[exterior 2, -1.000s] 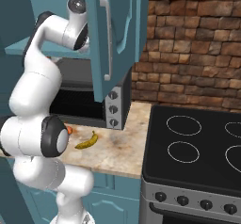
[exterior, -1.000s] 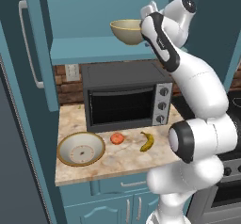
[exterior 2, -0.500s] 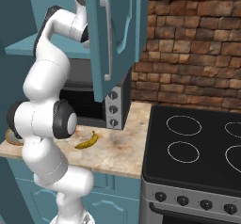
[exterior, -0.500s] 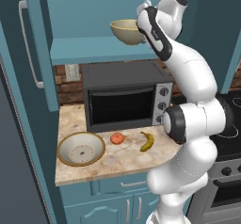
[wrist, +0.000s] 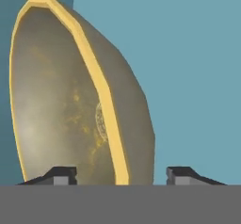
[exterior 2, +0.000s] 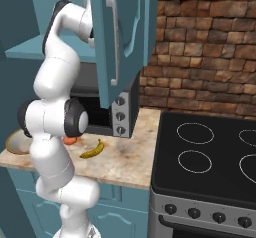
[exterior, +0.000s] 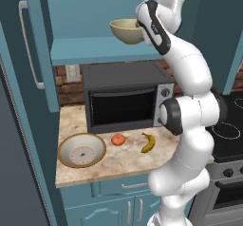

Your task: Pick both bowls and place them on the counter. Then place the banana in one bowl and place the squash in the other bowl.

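Swung further left since 1 s back, gripper (exterior: 140, 26) now at right rim of tan-olive bowl (exterior: 126, 31) on cupboard shelf above microwave (exterior: 128, 98). Right base: banana (exterior 2: 93, 149) on counter (exterior 2: 125, 159) before microwave. Hand: 2 fingertips (wrist: 59, 175) straddling bowl rim, grip unclear—can't tell.

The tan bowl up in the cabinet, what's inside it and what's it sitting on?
The tan bowl sits on the teal cabinet shelf; the hand view shows its inside bare, with the rim between the gripper's fingertips. The bottom of the bowl is hidden in the left base view.
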